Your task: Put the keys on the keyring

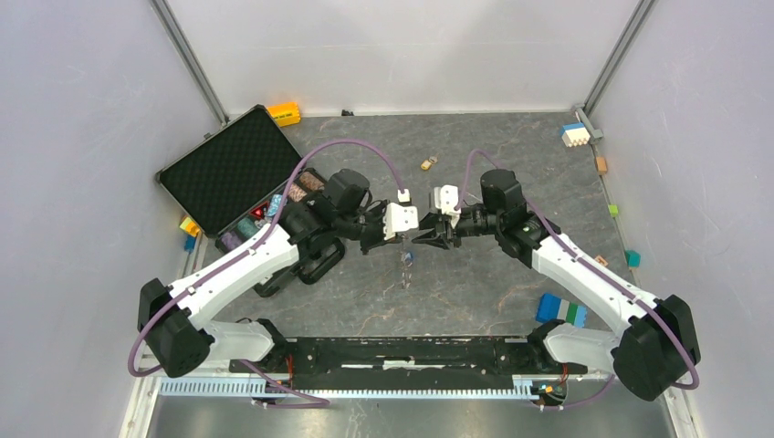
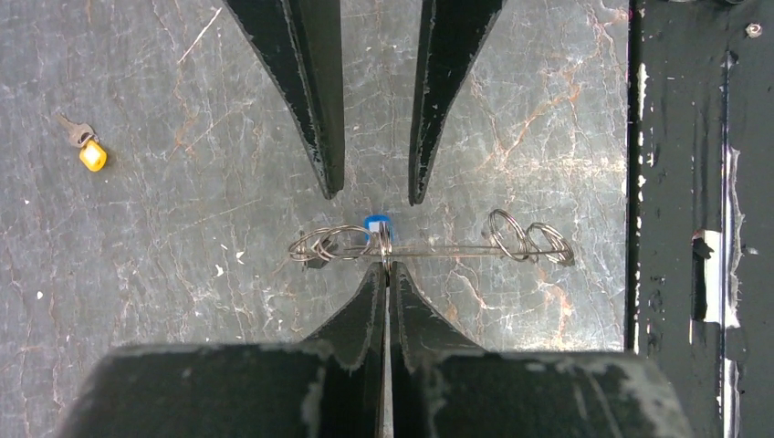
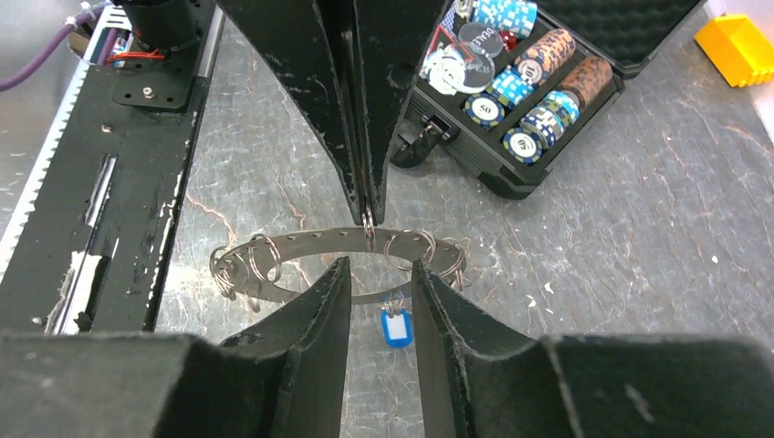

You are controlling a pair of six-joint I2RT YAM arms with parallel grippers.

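There, your left hand [image 2: 384,271] pinched the keyring [image 3: 310,239], your right hand [image 3: 381,264] narrowly parted beside it, blue key [image 3: 394,327] hung from it, yellow key [image 2: 92,156] lay apart on the surface [image 2: 183,292].

The keyring [image 3: 310,239] lies between left end effector [image 2: 384,274] and right end effector [image 3: 381,269] (one key [image 3: 395,328] beneath), another key [image 2: 92,156] behind.

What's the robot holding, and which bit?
The left gripper pinches the keyring by a small wire ring on its metal band, near the blue key; the right gripper holds nothing.
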